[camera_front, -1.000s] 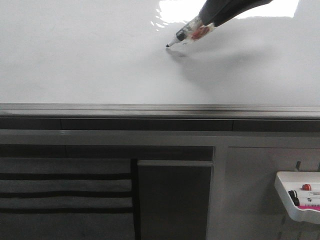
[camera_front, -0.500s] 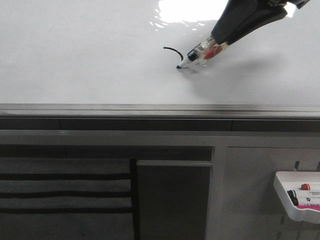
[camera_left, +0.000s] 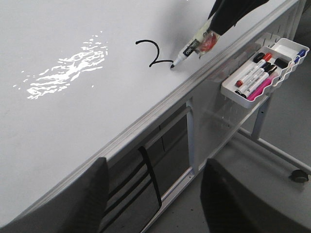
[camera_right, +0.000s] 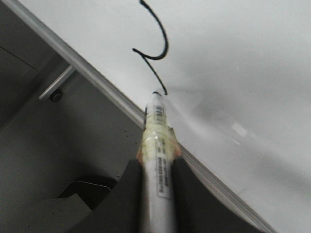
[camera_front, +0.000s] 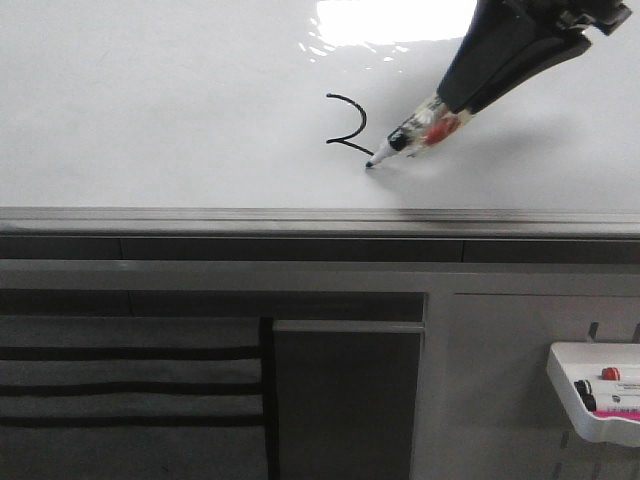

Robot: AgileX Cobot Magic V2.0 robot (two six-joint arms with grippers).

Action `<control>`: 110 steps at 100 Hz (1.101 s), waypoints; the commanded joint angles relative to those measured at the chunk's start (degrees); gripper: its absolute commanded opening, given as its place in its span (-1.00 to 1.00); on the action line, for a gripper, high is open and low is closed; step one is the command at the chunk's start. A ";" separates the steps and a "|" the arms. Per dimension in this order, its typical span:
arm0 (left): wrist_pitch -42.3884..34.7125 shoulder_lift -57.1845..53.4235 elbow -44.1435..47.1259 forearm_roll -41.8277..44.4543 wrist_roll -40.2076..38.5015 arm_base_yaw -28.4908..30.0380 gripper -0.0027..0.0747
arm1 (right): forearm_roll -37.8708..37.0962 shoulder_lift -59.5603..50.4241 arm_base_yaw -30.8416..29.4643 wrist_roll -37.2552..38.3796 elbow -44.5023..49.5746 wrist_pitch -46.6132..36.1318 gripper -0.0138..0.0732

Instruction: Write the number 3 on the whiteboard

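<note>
The whiteboard [camera_front: 160, 110] is large, glossy and white, with a grey metal rail along its lower edge. On it is a thin black stroke of the number 3 [camera_front: 347, 125]: a curved hook with a slanting tail. It also shows in the left wrist view [camera_left: 154, 53] and the right wrist view [camera_right: 156, 46]. My right gripper [camera_front: 447, 108] is shut on a white marker [camera_front: 405, 140]; the marker's black tip touches the board at the tail's end. The marker is in the lower middle of the right wrist view [camera_right: 158, 145]. My left gripper [camera_left: 155, 194] is open and empty, below the board's rail.
A small white tray [camera_front: 595, 400] with several markers hangs below the board at the right; it also shows in the left wrist view [camera_left: 260, 73]. A grey frame and a dark panel [camera_front: 345, 400] lie under the rail. A bright light glare [camera_front: 390, 20] sits at the board's top.
My right gripper has moved down and right with the marker. The stroke grew from nothing to a hook, then to a hook with a slanting tail.
</note>
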 commanded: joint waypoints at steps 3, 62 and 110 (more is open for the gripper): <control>-2.64 -0.12 -1.51 -2.32 -0.46 0.22 0.07 | 3.10 0.16 3.71 -0.89 -1.91 -6.20 -0.68; -2.64 -0.12 -1.41 -2.32 -0.46 0.22 0.07 | 14.45 -19.16 7.14 -15.10 10.70 -7.36 -0.68; -2.64 -0.12 -1.41 -3.85 -0.46 0.22 0.07 | 14.34 -26.30 7.14 -33.88 16.56 8.51 -0.68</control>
